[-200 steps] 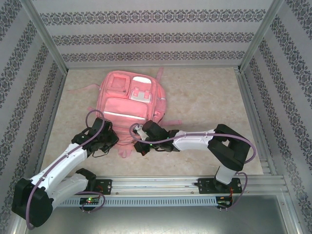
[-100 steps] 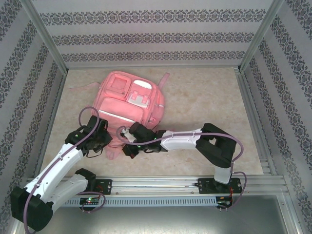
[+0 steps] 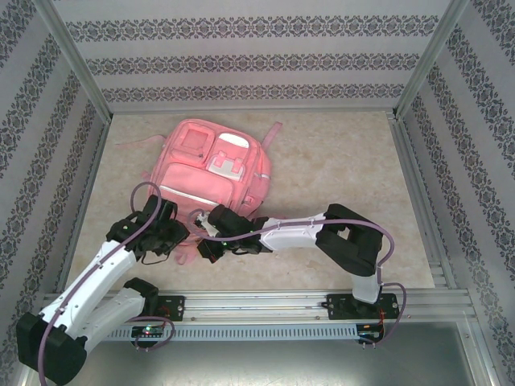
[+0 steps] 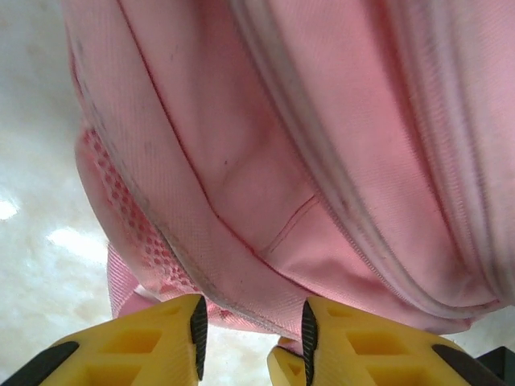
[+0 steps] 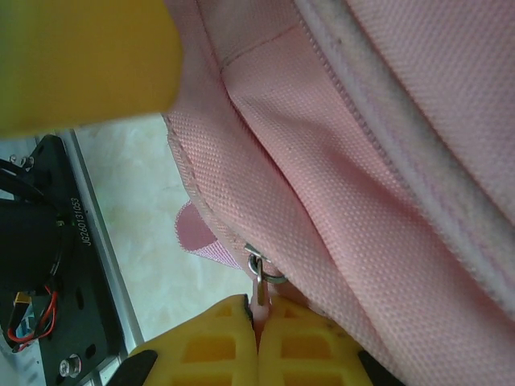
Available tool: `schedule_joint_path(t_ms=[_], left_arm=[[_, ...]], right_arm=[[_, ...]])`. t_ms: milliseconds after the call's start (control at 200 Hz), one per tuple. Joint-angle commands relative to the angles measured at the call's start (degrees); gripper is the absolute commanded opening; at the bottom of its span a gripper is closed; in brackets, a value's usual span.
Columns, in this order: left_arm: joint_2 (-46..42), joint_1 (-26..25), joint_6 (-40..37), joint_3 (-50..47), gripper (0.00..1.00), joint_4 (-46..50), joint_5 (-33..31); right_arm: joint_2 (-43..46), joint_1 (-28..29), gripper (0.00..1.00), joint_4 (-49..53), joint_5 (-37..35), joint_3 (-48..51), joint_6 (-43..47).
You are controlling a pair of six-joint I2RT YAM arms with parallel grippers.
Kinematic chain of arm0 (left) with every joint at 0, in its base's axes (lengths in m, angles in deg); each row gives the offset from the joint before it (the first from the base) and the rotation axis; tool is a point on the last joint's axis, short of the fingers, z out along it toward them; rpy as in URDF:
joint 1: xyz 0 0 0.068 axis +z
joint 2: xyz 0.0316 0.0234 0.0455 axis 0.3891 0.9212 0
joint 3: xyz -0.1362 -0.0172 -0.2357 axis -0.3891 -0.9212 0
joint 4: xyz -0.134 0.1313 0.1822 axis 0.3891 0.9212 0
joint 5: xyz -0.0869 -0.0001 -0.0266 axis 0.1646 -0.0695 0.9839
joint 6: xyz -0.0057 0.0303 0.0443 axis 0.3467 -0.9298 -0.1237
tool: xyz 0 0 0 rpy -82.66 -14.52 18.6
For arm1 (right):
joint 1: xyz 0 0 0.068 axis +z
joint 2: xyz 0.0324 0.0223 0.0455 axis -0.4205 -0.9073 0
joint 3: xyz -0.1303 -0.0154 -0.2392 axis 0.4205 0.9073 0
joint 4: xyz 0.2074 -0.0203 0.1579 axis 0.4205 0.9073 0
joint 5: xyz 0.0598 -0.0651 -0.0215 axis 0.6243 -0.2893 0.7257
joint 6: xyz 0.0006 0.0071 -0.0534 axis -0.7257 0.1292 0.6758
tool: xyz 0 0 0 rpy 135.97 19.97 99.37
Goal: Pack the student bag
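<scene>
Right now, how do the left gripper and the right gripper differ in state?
The left gripper has its jaws apart; the right gripper has them shut. The left gripper clamps nothing, the hem of the student bag lying loose at its tips; the right gripper pinches the zipper pull. Both have yellow fingers and face the bag.

One pink bag counted, one counter, two arms, two tools, the left tool and the right tool, two yellow fingers seen on each, one zip pull, one ring on it
</scene>
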Motion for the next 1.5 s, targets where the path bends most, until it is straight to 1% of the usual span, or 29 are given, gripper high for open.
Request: schedule_joint_path(t_ms=[0, 90, 320, 420, 580, 635, 685, 804, 1249, 1494], left_arm=[[-0.54, -0.26, 4.91, -1.94, 0.39, -3.89, 3.10], [-0.44, -0.38, 5.87, -3.03, 0.39, -5.84, 3.20], [2.09, -0.41, 6.54, -3.88, 0.39, -12.47, 1.08], [4.44, -0.42, 6.52, -4.02, 0.33, -14.40, 1.17], [4.82, -0.35, 5.99, -4.87, 0.12, -14.73, 0.14], [4.13, -0.26, 5.67, -4.90, 0.07, -14.03, -0.74], [3.58, -0.22, 5.23, -4.83, 0.04, -13.33, -1.44], [2.94, 0.24, 4.63, -4.26, 0.04, -11.47, -2.52], [1.94, 2.08, 2.57, -3.29, 0.04, -9.83, -2.37], [1.27, 2.50, 1.63, -3.14, 0.04, -8.87, -2.72]], right_arm=[[-1.27, 0.13, 0.00, -3.05, -1.42, -1.02, -0.75], [-1.37, 0.13, 0.00, -3.42, -1.10, -0.92, -0.90], [-1.00, 0.10, 0.00, -3.57, -0.99, -0.32, -0.66], [-0.49, 0.04, 0.00, -3.39, -1.47, 0.21, -0.54], [0.57, -0.39, 0.00, -2.19, -2.83, 1.56, 0.25], [1.09, -0.52, 0.00, -1.79, -3.40, 2.18, 0.58], [1.56, -0.74, 0.00, -1.40, -3.95, 2.74, 0.75], [2.75, -1.32, 0.00, -0.99, -4.66, 4.05, 1.13], [7.08, -3.71, 0.00, -0.72, -6.58, 10.69, 2.02], [7.86, -4.70, 0.00, 0.43, -6.83, 11.84, 2.56]])
